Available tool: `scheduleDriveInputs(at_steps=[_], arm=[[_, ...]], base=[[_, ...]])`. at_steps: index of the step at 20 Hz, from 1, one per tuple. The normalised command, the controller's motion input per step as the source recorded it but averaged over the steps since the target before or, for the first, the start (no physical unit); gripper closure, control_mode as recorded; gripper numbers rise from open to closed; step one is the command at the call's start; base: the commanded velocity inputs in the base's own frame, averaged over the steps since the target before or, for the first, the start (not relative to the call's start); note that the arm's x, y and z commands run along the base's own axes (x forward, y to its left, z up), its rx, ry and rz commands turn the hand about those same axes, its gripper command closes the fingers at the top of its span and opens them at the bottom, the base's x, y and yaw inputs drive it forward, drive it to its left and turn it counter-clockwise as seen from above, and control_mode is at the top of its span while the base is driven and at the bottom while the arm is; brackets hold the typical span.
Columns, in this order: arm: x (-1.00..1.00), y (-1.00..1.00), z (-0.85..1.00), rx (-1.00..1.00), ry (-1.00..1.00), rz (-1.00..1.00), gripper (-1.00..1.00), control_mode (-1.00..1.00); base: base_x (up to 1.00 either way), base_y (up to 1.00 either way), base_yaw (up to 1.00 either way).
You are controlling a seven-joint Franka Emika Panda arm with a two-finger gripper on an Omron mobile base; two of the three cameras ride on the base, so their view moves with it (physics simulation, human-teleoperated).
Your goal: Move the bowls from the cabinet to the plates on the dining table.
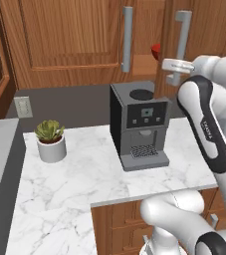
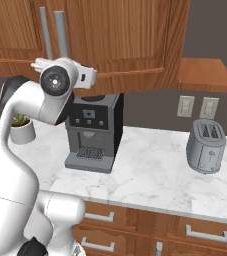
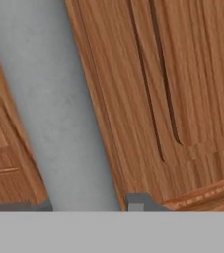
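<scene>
The kitchen had a white grey-veined marble counter (image 1: 84, 174) under a brown wooden wall cabinet (image 1: 74, 40) with panelled doors. The pincer (image 1: 170, 63) was raised to the right-hand door's grey bar handle (image 3: 59, 108); in the hand view the bar ran between the two dark fingertips (image 3: 135, 201), so the jaws looked set around it, though whether they truly pinched it I could not tell. That door (image 1: 204, 30) stood a little ajar, and just to the pincer's left, in the gap, a sliver of the red bowl (image 1: 156, 50) showed inside. The wooden bowl was hidden. By my reading the task had barely begun: the cabinet was only being opened, and neither bowl had been moved. Directly below the pincer stood a coffee machine (image 1: 139, 124), clear of any reach inside. Farther left sat a potted succulent (image 1: 50, 141); far right, a toaster (image 2: 206, 146).
</scene>
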Motion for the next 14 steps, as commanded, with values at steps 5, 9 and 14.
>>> scheduleDriveInputs(at_steps=[5,9,14], arm=[[-0.47,-0.38,0.16,0.07,0.0,0.06,1.0,-1.0],[-0.45,-0.43,0.08,0.06,0.01,0.04,1.0,-1.0],[-0.44,-0.43,0.07,0.06,0.01,0.05,1.0,-1.0]], base=[[0.0,0.0,0.0],[0.0,0.0,0.0],[0.0,0.0,0.0]])
